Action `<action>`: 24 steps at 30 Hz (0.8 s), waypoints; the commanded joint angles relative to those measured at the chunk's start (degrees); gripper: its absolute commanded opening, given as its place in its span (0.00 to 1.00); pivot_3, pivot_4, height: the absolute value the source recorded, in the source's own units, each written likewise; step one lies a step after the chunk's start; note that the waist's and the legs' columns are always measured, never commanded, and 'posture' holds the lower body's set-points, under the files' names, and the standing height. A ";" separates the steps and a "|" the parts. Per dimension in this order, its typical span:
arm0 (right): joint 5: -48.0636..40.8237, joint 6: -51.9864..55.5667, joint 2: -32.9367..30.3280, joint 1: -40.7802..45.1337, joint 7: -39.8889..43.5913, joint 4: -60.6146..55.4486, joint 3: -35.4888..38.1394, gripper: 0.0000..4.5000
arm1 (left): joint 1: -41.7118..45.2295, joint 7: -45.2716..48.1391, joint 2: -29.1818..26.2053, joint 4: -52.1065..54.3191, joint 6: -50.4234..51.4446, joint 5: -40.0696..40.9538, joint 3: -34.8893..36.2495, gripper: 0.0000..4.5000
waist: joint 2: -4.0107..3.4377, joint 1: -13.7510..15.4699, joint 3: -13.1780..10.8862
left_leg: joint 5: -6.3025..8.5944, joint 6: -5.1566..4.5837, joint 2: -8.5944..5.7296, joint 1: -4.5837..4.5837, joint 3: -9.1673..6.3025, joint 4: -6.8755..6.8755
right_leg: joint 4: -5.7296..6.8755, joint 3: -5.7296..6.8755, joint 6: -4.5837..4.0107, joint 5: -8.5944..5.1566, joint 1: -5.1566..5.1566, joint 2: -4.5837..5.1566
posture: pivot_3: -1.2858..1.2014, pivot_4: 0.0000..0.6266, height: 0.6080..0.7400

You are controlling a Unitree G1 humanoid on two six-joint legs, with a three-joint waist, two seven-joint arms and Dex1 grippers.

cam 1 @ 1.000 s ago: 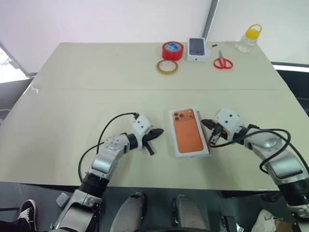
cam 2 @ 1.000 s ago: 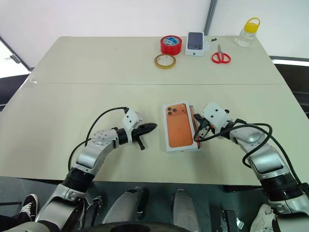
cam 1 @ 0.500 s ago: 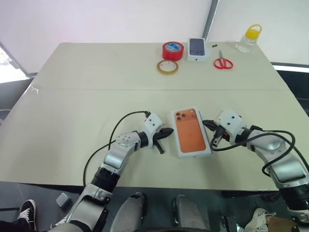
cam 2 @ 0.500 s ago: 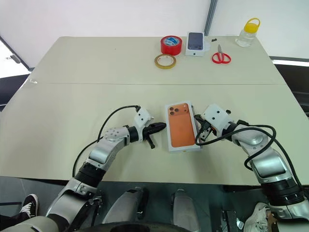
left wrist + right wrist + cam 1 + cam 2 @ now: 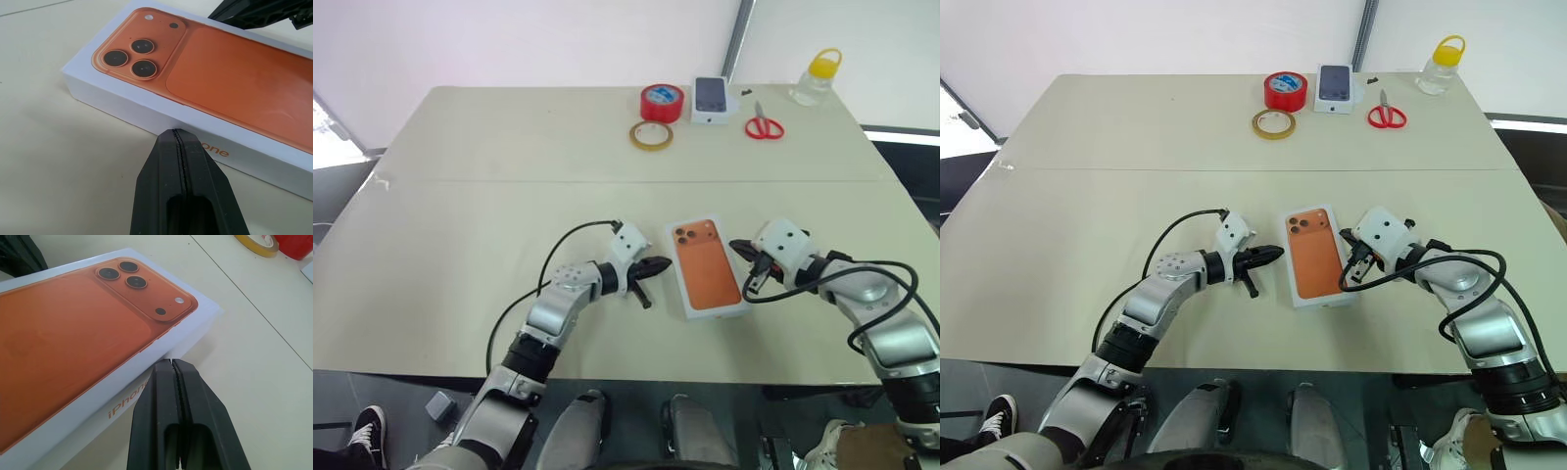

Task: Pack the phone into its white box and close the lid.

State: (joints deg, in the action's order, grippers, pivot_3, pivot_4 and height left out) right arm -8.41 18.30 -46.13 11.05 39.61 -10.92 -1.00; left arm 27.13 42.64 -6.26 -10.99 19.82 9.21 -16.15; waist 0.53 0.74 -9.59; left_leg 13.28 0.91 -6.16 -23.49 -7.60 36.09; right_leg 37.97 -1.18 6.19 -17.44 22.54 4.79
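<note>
Left eye view: closed white box (image 5: 710, 277) with orange phone picture lies on tabletop (image 5: 509, 196); left claw (image 5: 656, 265) and right claw (image 5: 742, 250) flank it, both closed, gripping nothing.

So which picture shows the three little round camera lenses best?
The left wrist view: the three dark round lenses sit close up on the orange picture on the closed white box. The right wrist view shows them close too, though smaller. In both eye views they are tiny dots at the box's far left corner.
</note>
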 commanded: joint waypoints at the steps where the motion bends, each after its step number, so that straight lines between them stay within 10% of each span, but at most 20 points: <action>1: 0.09 -0.60 -0.07 0.49 1.11 -1.27 1.24 0.01 | 1.64 -0.27 1.97 1.78 -1.47 0.47 -0.46 0.00 | 0.00 0.00 0.00 | 0.00 0.00 0.00 0.00 0.00 0.00 | 0.00 0.00 0.00 0.00 0.00 0.00 | 0.52 0.24 1.00; 24: 4.71 0.00 1.38 0.07 1.10 0.68 -0.76 0.01 | 1.67 -0.21 2.36 0.45 -2.12 -1.07 -1.45 0.00 | -0.01 -0.02 0.00 | -0.02 0.03 0.00 0.00 0.00 0.02 | 0.02 0.00 0.00 0.00 0.00 0.00 | 0.52 0.24 1.00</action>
State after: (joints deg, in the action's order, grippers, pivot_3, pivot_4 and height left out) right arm -3.64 18.80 -45.23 10.95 39.91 -9.16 -1.10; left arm 27.82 41.77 -4.71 -11.29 19.29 7.97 -16.89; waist 0.52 0.72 -9.59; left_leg 13.26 0.94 -6.17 -23.49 -7.60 36.11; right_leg 37.99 -1.18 6.19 -17.44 22.54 4.79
